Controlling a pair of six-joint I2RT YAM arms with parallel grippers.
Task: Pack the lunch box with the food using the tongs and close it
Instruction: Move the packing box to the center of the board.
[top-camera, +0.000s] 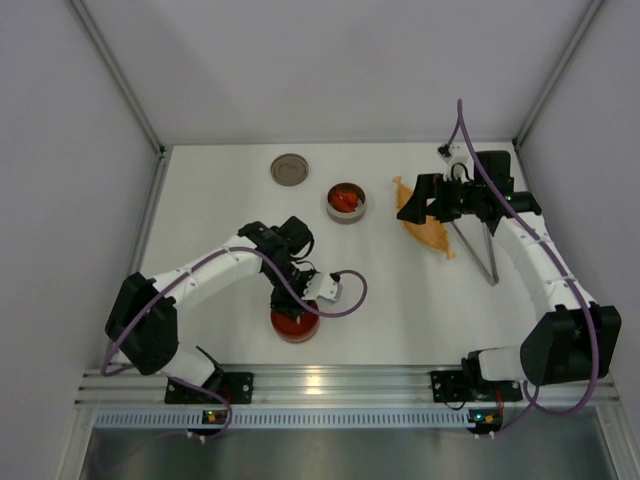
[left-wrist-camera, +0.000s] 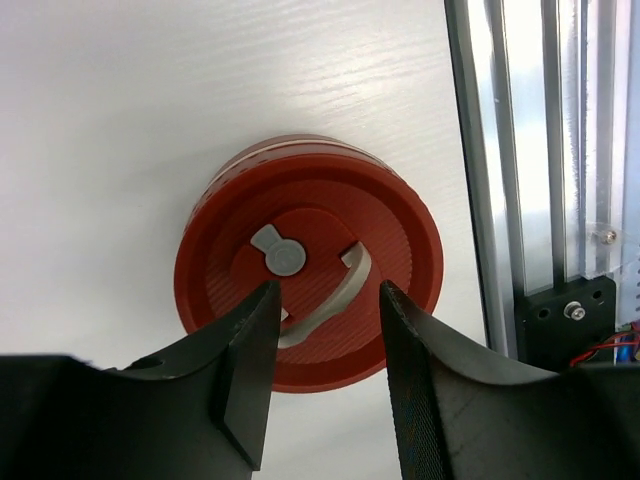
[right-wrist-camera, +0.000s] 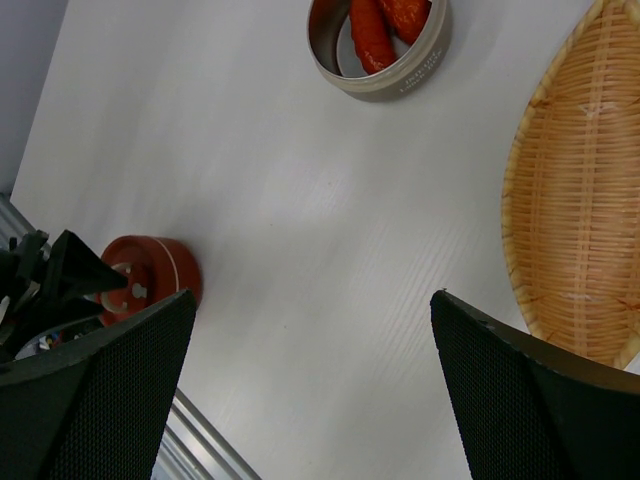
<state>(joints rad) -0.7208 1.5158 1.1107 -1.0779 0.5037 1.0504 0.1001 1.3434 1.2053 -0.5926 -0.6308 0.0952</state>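
Observation:
A red round lunch box (top-camera: 295, 326) stands near the front rail, its lid on and a grey handle (left-wrist-camera: 335, 300) on top. My left gripper (top-camera: 298, 305) hovers just over that lid (left-wrist-camera: 310, 210), open, its fingers (left-wrist-camera: 250, 370) to either side of the handle and holding nothing. An open round tin (top-camera: 346, 203) holds red food slices (right-wrist-camera: 372, 35). The grey tongs (top-camera: 491, 278) lie on the table to the right of the orange dish. My right gripper (top-camera: 415, 205) hangs wide open and empty above the dish's left edge, and in its own view (right-wrist-camera: 310, 295) there is bare table below.
The orange woven leaf-shaped dish (top-camera: 428, 228) lies at the right and appears again (right-wrist-camera: 580, 200) in the right wrist view. A flat round grey lid (top-camera: 289, 169) sits at the back. The aluminium rail (left-wrist-camera: 545, 150) runs along the near table edge beside the red box.

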